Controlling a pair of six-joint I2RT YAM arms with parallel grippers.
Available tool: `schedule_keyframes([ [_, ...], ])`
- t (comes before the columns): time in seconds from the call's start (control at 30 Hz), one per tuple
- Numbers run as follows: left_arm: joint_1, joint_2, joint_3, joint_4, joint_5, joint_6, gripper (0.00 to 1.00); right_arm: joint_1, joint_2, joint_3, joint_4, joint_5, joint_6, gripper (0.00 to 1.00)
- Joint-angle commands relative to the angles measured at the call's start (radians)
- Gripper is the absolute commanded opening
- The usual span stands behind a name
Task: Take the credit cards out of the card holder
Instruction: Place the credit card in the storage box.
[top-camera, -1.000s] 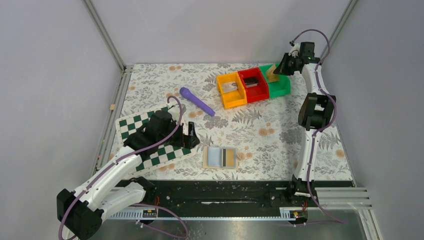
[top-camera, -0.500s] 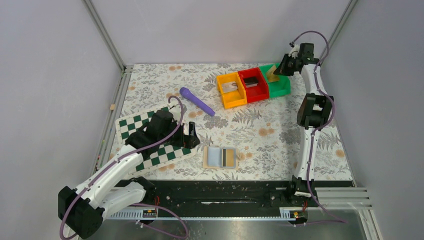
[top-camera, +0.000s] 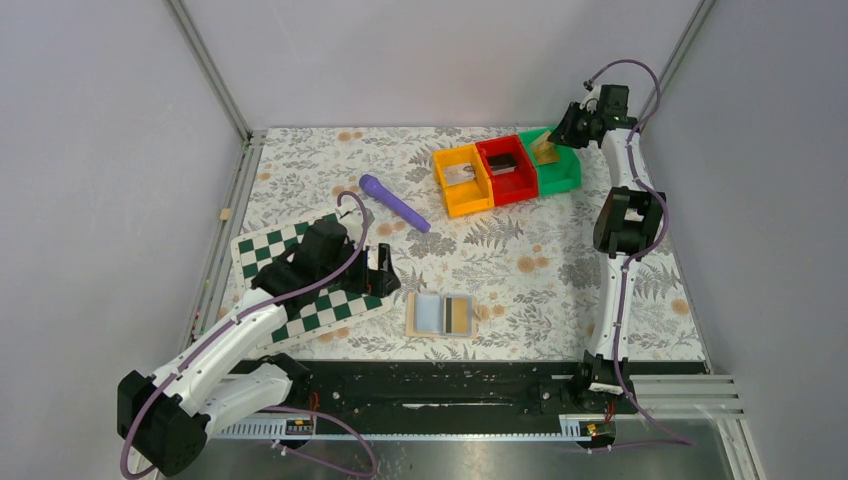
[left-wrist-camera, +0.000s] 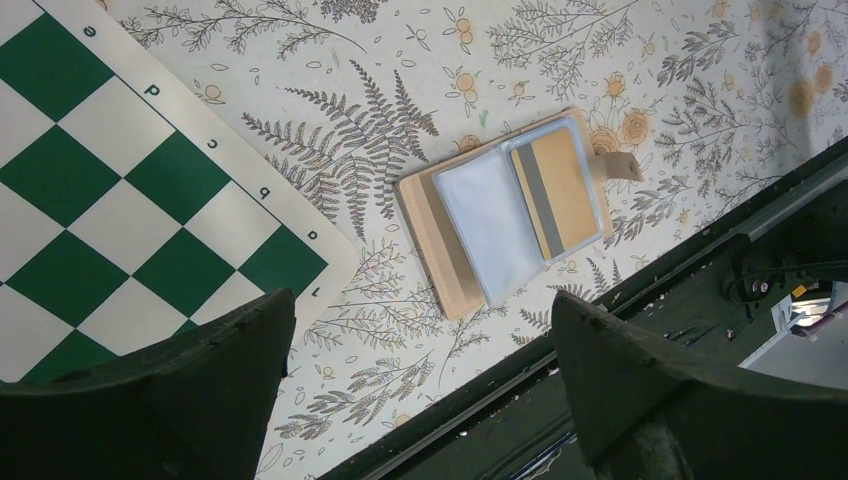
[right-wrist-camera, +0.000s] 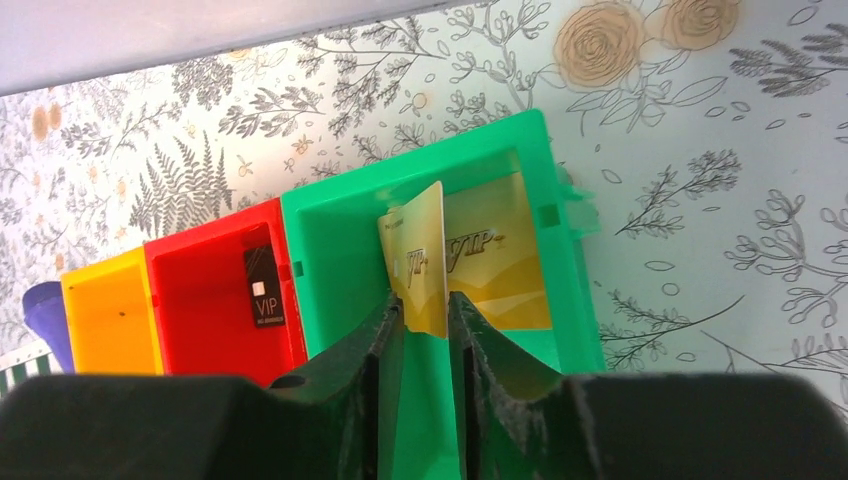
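The card holder (top-camera: 441, 314) is seen lying open and flat on the floral tablecloth (top-camera: 560, 300) close to the near edge, between the two arm bases. A light blue panel is shown on its left, and a striped gold card (left-wrist-camera: 560, 195) is tucked in the panel on its right. Just to its left, the left gripper (top-camera: 380, 272) is held above the near right corner of the green-and-white checkered board (top-camera: 262, 250), its fingers (left-wrist-camera: 230, 350) spread wide with nothing gripped. Farther back, a purple object (top-camera: 393, 202) is laid on the cloth beyond the board. At the far right, three bins are set touching in a row: an orange bin (right-wrist-camera: 100, 320), a red bin (right-wrist-camera: 200, 300) with a black card (right-wrist-camera: 264, 290) inside, and a green bin (right-wrist-camera: 330, 240) where a flat gold card (right-wrist-camera: 500, 260) is laid. The right gripper (right-wrist-camera: 425, 300) is poised over the green bin, its fingers parted a little, with an upright gold card (right-wrist-camera: 420, 250) stood tilted in the gap. Whether the pads touch it cannot be told.
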Motion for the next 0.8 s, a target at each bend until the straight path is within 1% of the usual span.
schedule_keyframes([
  [0.0,0.005,-0.006,0.028,0.041,0.021,0.002,0.99,-0.007,-0.03,0.052,0.042,0.052,0.014,0.32],
  [0.2,0.005,-0.005,0.027,0.041,0.025,0.002,0.99,-0.016,-0.031,0.082,0.044,0.129,0.021,0.42],
  [0.3,0.005,-0.007,0.025,0.038,0.029,0.001,0.99,-0.025,-0.04,0.1,0.042,0.145,0.035,0.45],
  [0.43,0.006,-0.016,0.026,0.029,0.019,-0.005,0.99,-0.033,-0.088,0.078,0.038,0.144,0.072,0.45],
  [0.6,0.006,-0.035,0.023,0.029,0.017,-0.013,0.99,-0.032,-0.189,-0.038,-0.008,0.092,0.138,0.37],
  [0.7,0.005,-0.038,0.033,0.015,0.014,-0.016,0.99,-0.016,-0.281,-0.133,-0.079,0.086,0.158,0.37],
  [0.77,0.005,-0.043,0.038,-0.008,-0.027,-0.017,0.99,0.004,-0.384,-0.256,-0.096,0.117,0.135,0.37],
])
